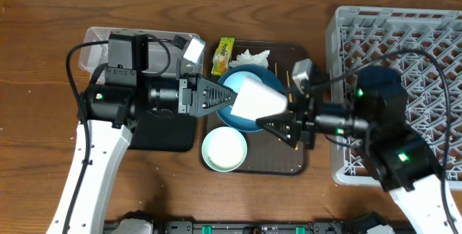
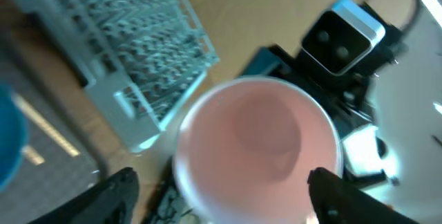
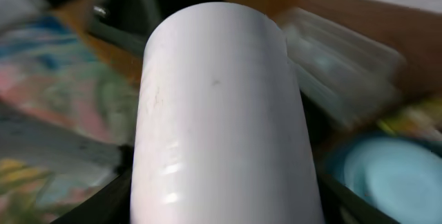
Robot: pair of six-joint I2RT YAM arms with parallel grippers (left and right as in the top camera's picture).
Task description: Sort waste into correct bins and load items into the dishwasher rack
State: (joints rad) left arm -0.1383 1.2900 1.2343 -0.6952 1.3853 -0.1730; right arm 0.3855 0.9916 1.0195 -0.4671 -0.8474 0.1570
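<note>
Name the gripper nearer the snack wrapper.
Left. The left gripper is just below the snack wrapper in the overhead view; the right gripper, around the pink cup, is farther, toward the rack.

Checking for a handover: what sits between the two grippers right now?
The small pink cup lies tilted between the left gripper and right gripper, as the overhead view shows.

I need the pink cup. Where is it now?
In the overhead view the pink cup is held sideways above the large blue bowl, between the left pincer and the right pincer.
</note>
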